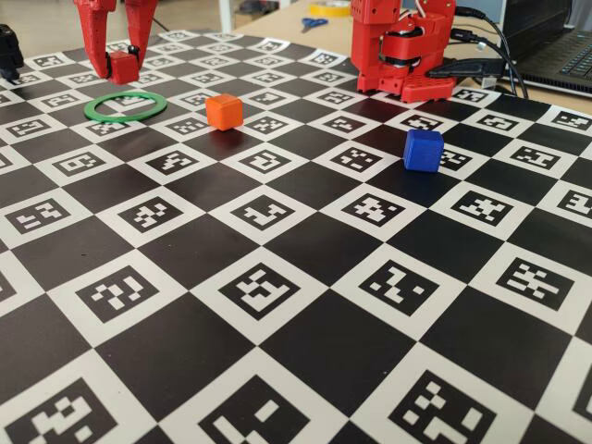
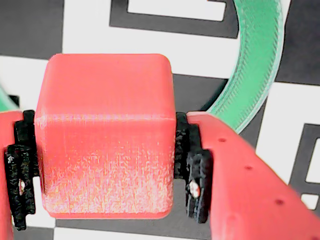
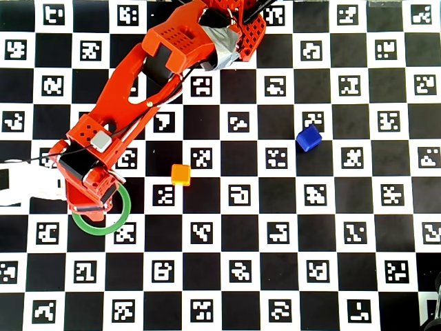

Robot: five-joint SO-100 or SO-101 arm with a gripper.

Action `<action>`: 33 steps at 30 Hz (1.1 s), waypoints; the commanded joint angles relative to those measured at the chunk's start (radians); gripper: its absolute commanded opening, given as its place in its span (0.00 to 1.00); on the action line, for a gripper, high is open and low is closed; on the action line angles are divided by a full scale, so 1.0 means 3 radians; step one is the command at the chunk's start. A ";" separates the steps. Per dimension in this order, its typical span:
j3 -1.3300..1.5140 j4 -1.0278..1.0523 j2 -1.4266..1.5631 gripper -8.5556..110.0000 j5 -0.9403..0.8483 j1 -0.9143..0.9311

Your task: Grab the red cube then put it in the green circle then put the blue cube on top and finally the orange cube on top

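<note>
The red cube [image 2: 105,135] sits clamped between the hand's [image 1: 121,67] black pads [image 2: 192,172], apparently held just above the far edge of the green circle [image 1: 126,106]. The orange cube [image 1: 224,111] rests nearby on the checkered bench [image 1: 305,277]; the blue cube [image 1: 423,150] lies well apart.

The arm [image 3: 148,83] is covering part of the ring [image 3: 121,217] from above. The orange cube [image 1: 224,111] is sitting near the ring; the blue cube [image 1: 424,150] is lying well apart. Open bench [image 1: 305,305] is lying between them.
</note>
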 commanded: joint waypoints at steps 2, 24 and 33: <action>-0.0215 -0.0082 0.0123 0.13 -0.0026 0.0056; 0.0159 -0.0394 0.0005 0.13 0.0041 0.0046; 0.0302 -0.0465 0.0010 0.13 0.0112 0.0010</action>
